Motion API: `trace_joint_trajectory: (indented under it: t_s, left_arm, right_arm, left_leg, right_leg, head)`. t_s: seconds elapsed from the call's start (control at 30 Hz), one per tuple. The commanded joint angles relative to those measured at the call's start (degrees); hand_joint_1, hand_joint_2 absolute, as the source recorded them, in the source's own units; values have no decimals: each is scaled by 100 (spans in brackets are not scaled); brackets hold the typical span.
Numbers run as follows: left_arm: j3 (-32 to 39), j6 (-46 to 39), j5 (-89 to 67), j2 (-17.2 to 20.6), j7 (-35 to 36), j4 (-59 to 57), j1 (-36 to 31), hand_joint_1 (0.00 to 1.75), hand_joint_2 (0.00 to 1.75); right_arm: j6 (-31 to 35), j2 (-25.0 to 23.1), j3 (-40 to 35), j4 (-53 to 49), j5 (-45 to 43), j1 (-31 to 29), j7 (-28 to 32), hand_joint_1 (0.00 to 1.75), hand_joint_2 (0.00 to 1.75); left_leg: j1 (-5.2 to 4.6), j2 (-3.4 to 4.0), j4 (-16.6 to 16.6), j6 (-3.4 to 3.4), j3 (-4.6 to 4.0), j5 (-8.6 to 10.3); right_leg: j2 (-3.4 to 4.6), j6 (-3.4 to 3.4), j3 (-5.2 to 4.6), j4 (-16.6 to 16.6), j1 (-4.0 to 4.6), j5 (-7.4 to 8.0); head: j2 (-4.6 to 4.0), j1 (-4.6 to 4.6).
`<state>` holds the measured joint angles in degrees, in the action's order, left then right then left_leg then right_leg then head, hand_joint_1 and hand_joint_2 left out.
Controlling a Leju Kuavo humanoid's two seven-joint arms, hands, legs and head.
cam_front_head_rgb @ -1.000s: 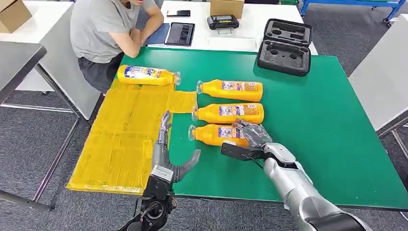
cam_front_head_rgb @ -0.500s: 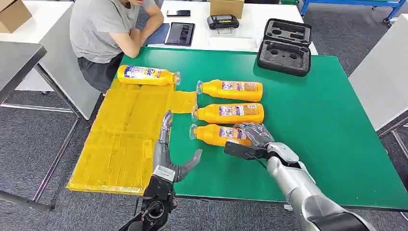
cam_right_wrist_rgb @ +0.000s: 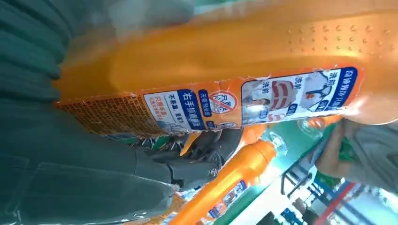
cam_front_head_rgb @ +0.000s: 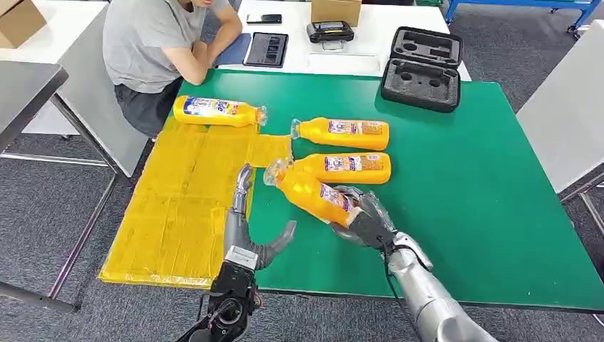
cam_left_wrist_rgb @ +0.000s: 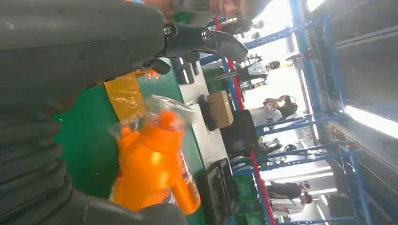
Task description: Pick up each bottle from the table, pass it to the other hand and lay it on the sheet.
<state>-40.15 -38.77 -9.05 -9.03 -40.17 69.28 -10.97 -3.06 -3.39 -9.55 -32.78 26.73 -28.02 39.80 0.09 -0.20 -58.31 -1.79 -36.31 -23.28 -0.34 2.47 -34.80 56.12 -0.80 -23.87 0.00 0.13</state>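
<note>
Lifted off the counter [cam_front_head_rgb: 463, 185] since a second ago, nearest orange bottle [cam_front_head_rgb: 308, 191] now gripped in right hand [cam_front_head_rgb: 365, 222], cap tilted toward spread, empty left hand [cam_front_head_rgb: 246, 231]; one yellow bottle [cam_front_head_rgb: 217, 111] on sheet [cam_front_head_rgb: 178, 214], two orange bottles [cam_front_head_rgb: 342, 151] waiting.

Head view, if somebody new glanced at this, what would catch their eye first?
Probably the orange bottle tilted off the green table, gripped at its base by the right robot hand, cap pointing toward the yellow sheet. The left robot hand waits open beside it. Two more orange bottles lie behind, and a yellow bottle rests on the sheet's far edge.
</note>
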Motion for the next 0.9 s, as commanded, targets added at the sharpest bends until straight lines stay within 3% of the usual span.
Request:
trace_joint_trajectory:
  t_s: [0.03,0.33,0.47,0.6,0.7,0.77,0.9]
  left_arm:
    - [287,-123,4,-65,17,-119,-50,0,175]
    - [220,-123,123,-107,17,-136,-118,0,175]
    - [222,184,641,-102,17,-290,-170,0,175]
    - [222,184,641,-102,17,-290,-170,0,175]
    - [584,1100,963,-252,17,-544,-126,0,175]
    - [933,2175,1089,-458,17,-1133,-197,0,175]
    - [1064,2986,1210,-605,17,-1833,-396,0,175]
  right_arm:
    - [-213,-170,304,-822,-856,418,20,171,175]
    - [21,-197,495,-1153,-1307,639,20,173,175]
    - [-664,-290,510,-1793,-2144,993,20,175,175]
    - [-664,-290,510,-1793,-2144,993,20,175,175]
    - [-1113,-326,252,-2001,-2349,1129,20,175,175]
    - [-1260,-431,-88,-2065,-2383,1084,20,175,175]
    - [-1610,-561,-379,-2183,-2580,1002,20,175,175]
  left_leg:
    - [0,-1,3,7,13,-7]
    - [0,-1,1,6,9,-6]
    - [0,-2,3,6,7,-5]
    - [2,6,3,9,19,-11]
    - [3,1,2,9,23,-12]
    - [1,8,5,10,28,-13]
    - [0,19,7,10,25,-11]
  right_leg:
    - [-1,-7,12,-3,1,-7]
    - [-1,-7,6,-1,1,-6]
    - [-2,-7,4,-2,1,-6]
    - [8,-10,14,-3,3,-9]
    - [3,-11,19,-3,4,-11]
    - [9,-11,22,-5,2,-10]
    - [22,-11,16,-5,1,-5]
  head:
    - [0,0]
    - [0,-2]
    - [0,-2]
    - [0,-4]
    - [0,-4]
    - [0,-2]
    - [0,-2]
